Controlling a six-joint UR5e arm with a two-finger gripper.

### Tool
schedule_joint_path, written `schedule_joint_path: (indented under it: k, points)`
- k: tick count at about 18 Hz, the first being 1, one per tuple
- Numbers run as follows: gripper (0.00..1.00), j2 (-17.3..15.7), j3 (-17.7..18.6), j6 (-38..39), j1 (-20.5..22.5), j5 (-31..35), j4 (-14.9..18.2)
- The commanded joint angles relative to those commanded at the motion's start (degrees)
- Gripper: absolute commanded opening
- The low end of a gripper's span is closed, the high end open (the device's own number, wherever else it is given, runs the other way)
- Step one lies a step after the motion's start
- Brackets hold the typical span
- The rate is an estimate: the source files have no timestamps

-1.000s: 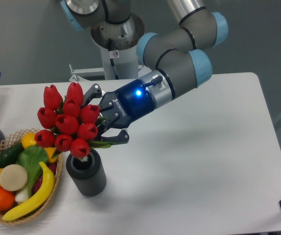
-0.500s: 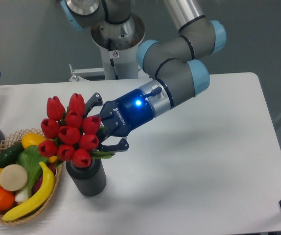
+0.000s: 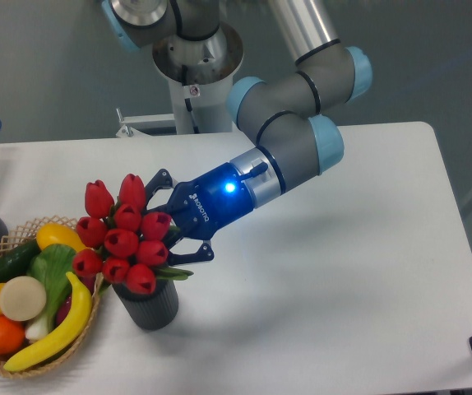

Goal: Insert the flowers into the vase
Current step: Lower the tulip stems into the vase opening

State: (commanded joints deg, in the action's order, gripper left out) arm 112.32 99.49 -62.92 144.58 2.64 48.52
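Nearest us, a woven wicker basket (image 3: 10,362) holds yellow, green and orange toy fruit at the white table's (image 3: 343,271) left edge. Just beside it stands the small dark ribbed cylinder vase (image 3: 148,304). The bunch of glossy red tulip buds (image 3: 123,234) sits over its mouth, stems apparently inside, though the blooms hide the rim. Behind, we see the blue and black two-finger gripper (image 3: 174,226) clasping the bunch.

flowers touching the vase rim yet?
Not touching yet. The camera shows the flowers low over the vase, the lowest buds and leaves still above its rim, held by the gripper.
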Motion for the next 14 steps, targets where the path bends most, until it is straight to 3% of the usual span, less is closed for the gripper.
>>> schedule_joint_path:
  k: [14]
  points:
    - [0.45,1.7,3.1,-4.3,0.1,3.9,-0.1]
